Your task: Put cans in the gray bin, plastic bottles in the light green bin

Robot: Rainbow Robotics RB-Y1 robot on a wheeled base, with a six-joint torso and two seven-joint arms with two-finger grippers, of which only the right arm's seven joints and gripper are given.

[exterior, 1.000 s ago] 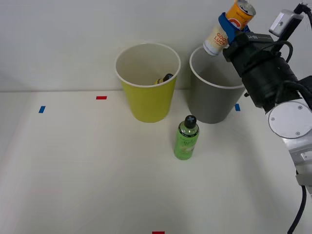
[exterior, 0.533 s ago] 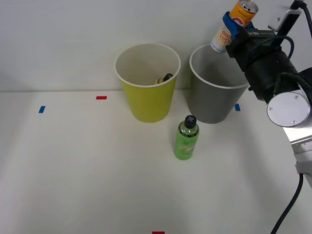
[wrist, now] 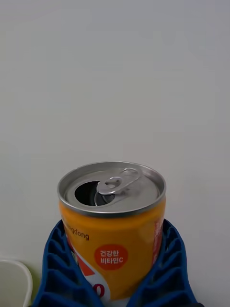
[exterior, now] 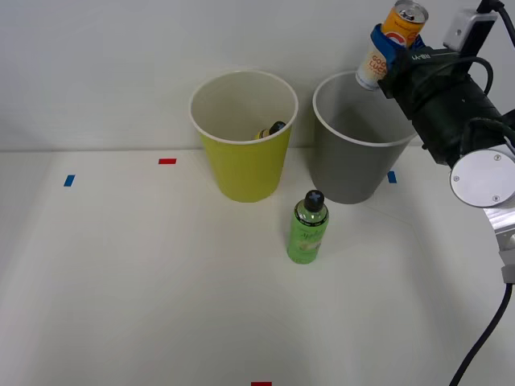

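Observation:
My right gripper [exterior: 388, 42] is shut on the orange can [exterior: 392, 40], holding it tilted in the air above the far right rim of the gray bin [exterior: 354, 165]. In the right wrist view the can [wrist: 112, 230] sits between my blue ribbed fingers [wrist: 57, 268], its silver top and pull tab facing the camera. A green plastic bottle [exterior: 307, 228] with a black cap stands upright on the table in front of the two bins. The light green bin [exterior: 244, 161] stands left of the gray one, with a dark-capped yellowish bottle [exterior: 272, 130] lying inside it.
Small red tape marks [exterior: 167, 161] and blue tape marks [exterior: 69, 180] lie on the white table. A white wall rises right behind the bins. The black right arm [exterior: 451, 104] reaches in from the right edge.
My right gripper has carried the can a little to the right, still over the gray bin's right rim.

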